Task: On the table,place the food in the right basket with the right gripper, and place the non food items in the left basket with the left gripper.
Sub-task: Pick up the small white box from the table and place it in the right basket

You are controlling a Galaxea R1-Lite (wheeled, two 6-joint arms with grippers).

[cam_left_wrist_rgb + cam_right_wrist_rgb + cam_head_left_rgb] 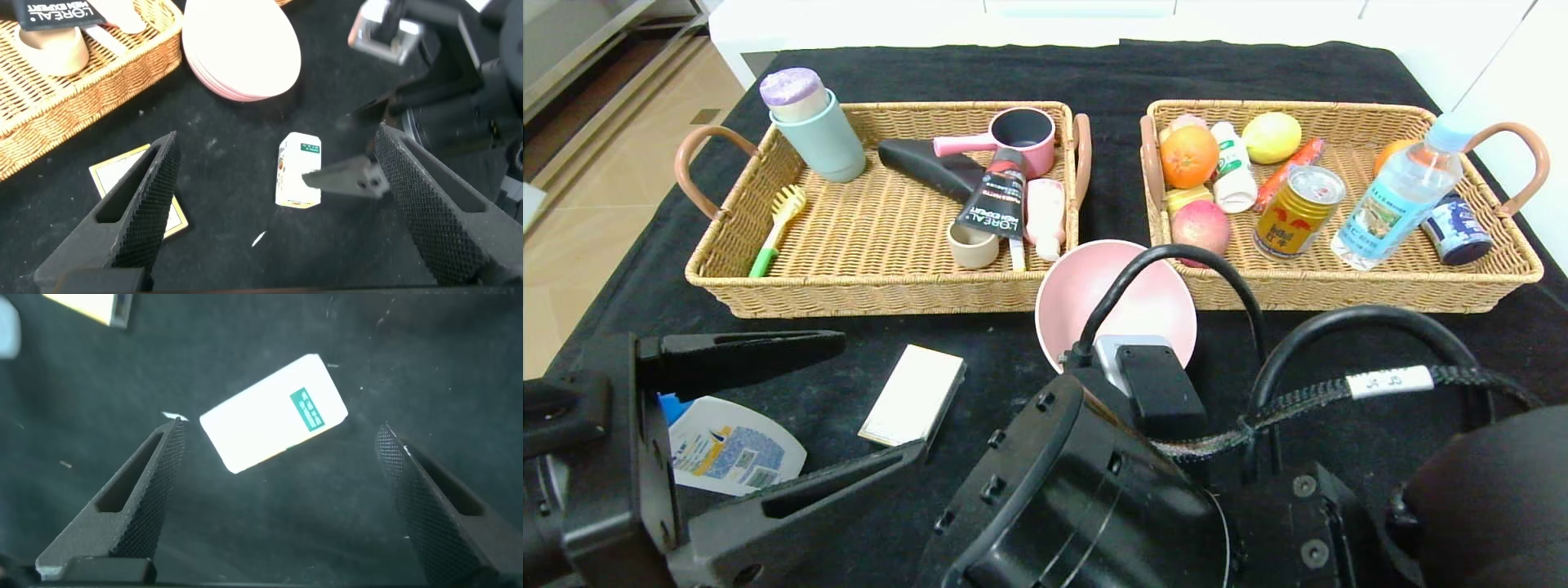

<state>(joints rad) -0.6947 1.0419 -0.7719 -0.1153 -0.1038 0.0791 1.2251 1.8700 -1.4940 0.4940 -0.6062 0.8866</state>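
Right gripper poised, fingers spread wide, over white packet at frame centre (food step); descent and closing judged next. Left gripper held wide.

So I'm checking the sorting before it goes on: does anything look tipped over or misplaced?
Mostly tidy. The water bottle leans tilted in the right basket. The pink bowl, cream box and shampoo bottle remain on the table, and the white packet lies askew between the open right end effector's fingers.

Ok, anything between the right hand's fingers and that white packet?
No. In the right wrist view, the open right hand hovers over the white packet; only black cloth lies between.
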